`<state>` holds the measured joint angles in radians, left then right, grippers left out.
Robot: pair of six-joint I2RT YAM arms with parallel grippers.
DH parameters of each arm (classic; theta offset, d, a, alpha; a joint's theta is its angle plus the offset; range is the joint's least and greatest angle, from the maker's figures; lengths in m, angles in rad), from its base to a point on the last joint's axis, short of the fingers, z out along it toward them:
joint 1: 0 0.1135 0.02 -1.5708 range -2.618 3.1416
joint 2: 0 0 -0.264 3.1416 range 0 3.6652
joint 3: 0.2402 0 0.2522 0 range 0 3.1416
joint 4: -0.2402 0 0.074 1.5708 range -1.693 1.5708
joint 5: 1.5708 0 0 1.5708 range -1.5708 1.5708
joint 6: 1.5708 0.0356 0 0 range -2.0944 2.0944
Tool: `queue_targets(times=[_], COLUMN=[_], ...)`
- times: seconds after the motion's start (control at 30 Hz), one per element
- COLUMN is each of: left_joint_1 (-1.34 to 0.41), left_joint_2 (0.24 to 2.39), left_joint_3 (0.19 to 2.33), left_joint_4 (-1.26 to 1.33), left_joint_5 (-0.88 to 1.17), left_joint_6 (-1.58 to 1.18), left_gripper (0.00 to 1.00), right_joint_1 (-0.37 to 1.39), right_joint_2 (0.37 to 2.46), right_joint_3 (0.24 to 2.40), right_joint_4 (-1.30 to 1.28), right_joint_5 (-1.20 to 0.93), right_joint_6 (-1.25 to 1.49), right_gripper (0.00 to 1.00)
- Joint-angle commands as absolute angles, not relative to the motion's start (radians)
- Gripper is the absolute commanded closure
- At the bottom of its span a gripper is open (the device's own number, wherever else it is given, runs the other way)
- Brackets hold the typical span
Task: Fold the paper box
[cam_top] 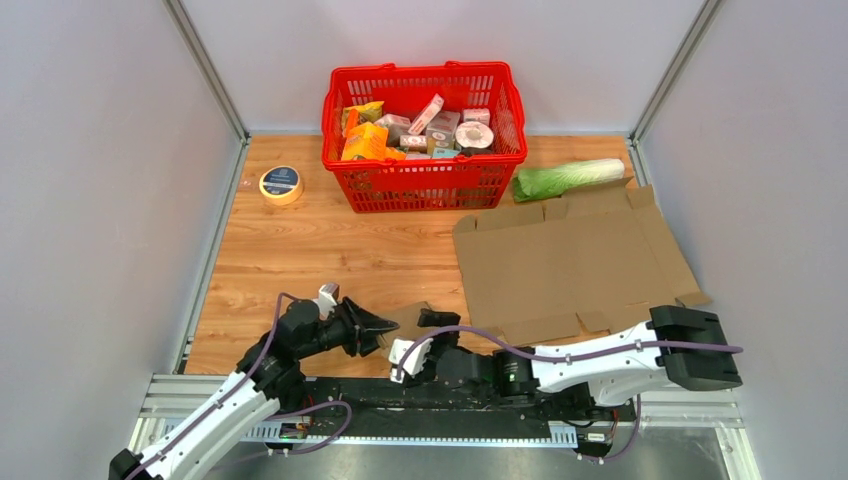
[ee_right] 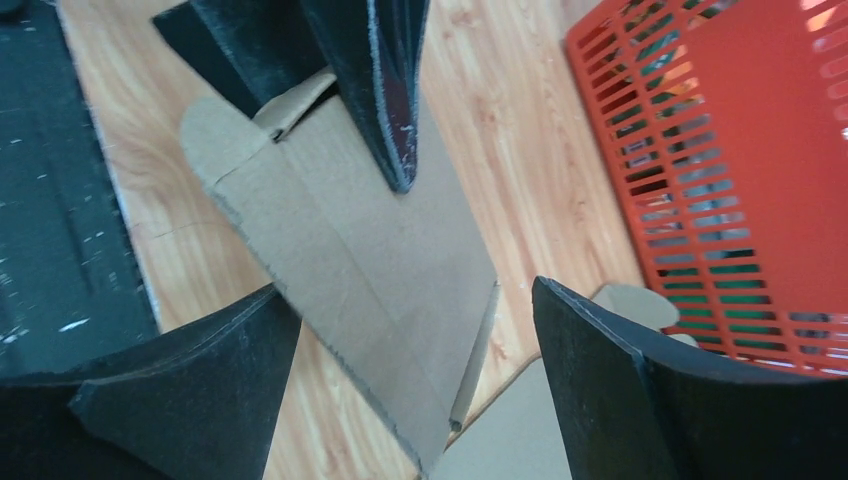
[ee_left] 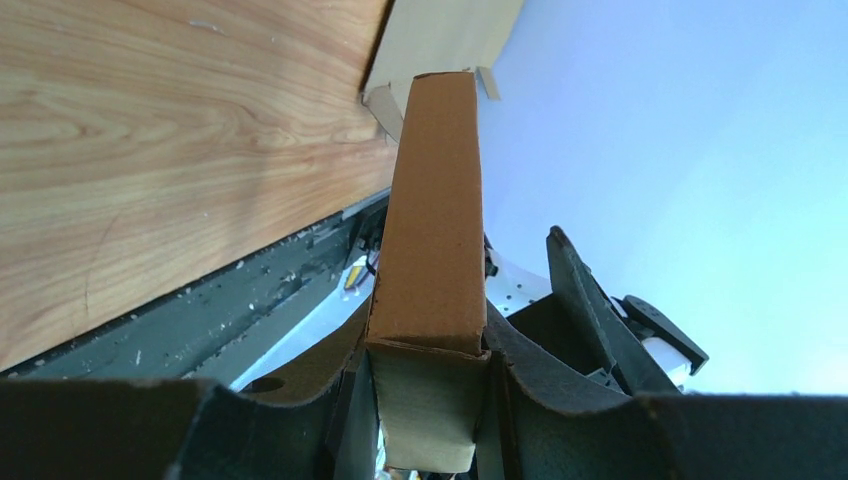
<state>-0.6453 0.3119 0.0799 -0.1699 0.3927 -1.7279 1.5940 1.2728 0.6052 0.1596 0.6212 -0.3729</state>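
Observation:
The paper box (cam_top: 408, 318) is a small, partly flattened brown cardboard piece near the table's front edge, between the two arms. My left gripper (cam_top: 385, 325) is shut on one end of it. In the left wrist view a narrow cardboard panel (ee_left: 435, 200) runs away from the left gripper (ee_left: 432, 345), pinched between both fingers. My right gripper (cam_top: 420, 338) is open right beside the box. In the right wrist view the box's creased panel (ee_right: 370, 260) lies between and beyond the right gripper's (ee_right: 415, 380) spread fingers, touching neither. The left gripper's dark fingers (ee_right: 380, 90) clamp its far end.
A large flat cardboard sheet (cam_top: 570, 265) lies at the right, just beyond the right arm. A red basket (cam_top: 425, 175) of groceries stands at the back, also in the right wrist view (ee_right: 720, 150). A green cabbage (cam_top: 570, 178) lies beside it, a tape roll (cam_top: 281, 184) at back left.

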Motion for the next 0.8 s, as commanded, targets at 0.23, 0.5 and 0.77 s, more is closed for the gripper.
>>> queue_targets(times=[0.23, 0.5, 0.77], left_joint_1=[-0.641, -0.641, -0.643], left_joint_2=[0.242, 0.204, 0.254], left_joint_3=[0.190, 0.202, 0.400], left_joint_4=[-0.310, -0.376, -0.703], left_joint_5=[0.434, 0.407, 0.209], left_joint_6=[-1.753, -1.718, -1.366], left_gripper=[0.61, 0.54, 0.26], right_joint_1=[1.637, 1.680, 1.677], right_joint_2=[1.448, 1.454, 1.365], right_joint_3=[0.595, 0.575, 0.615], right_joint_4=[0.681, 0.755, 0.458], right_joint_5=[0.831, 0.884, 0.890], right_joint_6=[-0.732, -0.759, -0.600], right_gripper=[0.24, 0.63, 0.76])
